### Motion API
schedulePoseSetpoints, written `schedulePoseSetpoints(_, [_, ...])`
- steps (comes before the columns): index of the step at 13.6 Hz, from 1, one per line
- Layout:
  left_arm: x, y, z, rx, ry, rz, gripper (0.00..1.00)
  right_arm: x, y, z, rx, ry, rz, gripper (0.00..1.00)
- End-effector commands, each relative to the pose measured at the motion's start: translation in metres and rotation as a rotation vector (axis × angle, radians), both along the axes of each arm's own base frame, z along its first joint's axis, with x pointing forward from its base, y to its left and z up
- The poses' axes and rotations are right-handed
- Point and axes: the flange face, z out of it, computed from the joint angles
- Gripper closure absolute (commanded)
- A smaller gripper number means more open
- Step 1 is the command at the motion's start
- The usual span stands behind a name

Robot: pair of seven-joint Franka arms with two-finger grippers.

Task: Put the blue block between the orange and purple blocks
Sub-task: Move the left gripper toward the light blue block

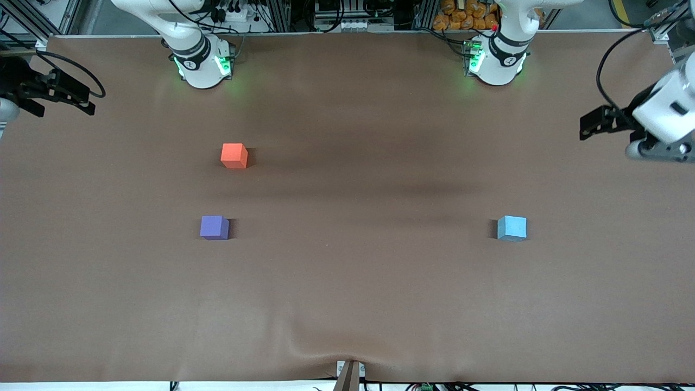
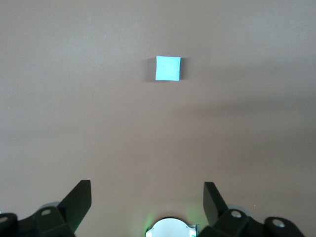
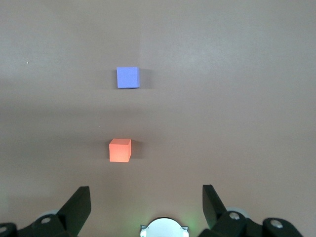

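The light blue block (image 1: 512, 227) sits alone on the brown table toward the left arm's end; it also shows in the left wrist view (image 2: 168, 67). The orange block (image 1: 234, 155) and the purple block (image 1: 214, 227) sit toward the right arm's end, the purple one nearer the front camera with a gap between them. Both show in the right wrist view, orange (image 3: 120, 150) and purple (image 3: 128, 77). My left gripper (image 2: 147, 190) is open and empty, high over the table's left-arm end (image 1: 654, 151). My right gripper (image 3: 146, 193) is open and empty, high over the right-arm end (image 1: 8, 111).
The brown cloth-covered table (image 1: 353, 282) carries only the three blocks. The arm bases (image 1: 202, 65) (image 1: 497, 60) stand along its edge farthest from the front camera. The cloth has a small wrinkle at its edge nearest the front camera (image 1: 350, 355).
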Motion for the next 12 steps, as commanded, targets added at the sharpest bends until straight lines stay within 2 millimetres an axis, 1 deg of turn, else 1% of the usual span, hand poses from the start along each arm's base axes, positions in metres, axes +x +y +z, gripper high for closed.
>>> schedulePoseSetpoints(1, [0.016, 0.019, -0.018, 0.02, -0.005, 0.024, 0.0, 0.002, -0.009, 0.003, -0.003, 0.005, -0.004, 0.0])
schedulePoseSetpoints(3, [0.027, 0.015, -0.041, 0.02, 0.002, 0.015, 0.0, 0.001, -0.009, 0.004, -0.002, 0.003, -0.004, 0.0])
schedulePoseSetpoints(6, [0.036, 0.022, -0.082, 0.022, -0.036, 0.015, 0.0, 0.001, -0.01, 0.004, 0.0, 0.005, -0.005, 0.0])
schedulePoseSetpoints(7, [0.041, 0.035, -0.102, 0.037, -0.033, 0.029, 0.0, 0.002, -0.01, 0.003, 0.0, 0.006, -0.007, 0.0])
schedulePoseSetpoints(9, [0.054, 0.042, -0.157, 0.085, -0.009, 0.006, 0.0, 0.002, -0.009, 0.003, 0.0, 0.006, -0.005, 0.0])
schedulePoseSetpoints(10, [0.06, 0.044, -0.179, 0.1, -0.004, -0.004, 0.0, 0.002, -0.009, 0.003, 0.0, 0.006, -0.005, 0.0])
schedulePoseSetpoints(12, [0.065, 0.069, -0.207, 0.087, 0.003, 0.032, 0.0, 0.001, -0.009, 0.004, 0.0, 0.005, -0.005, 0.0])
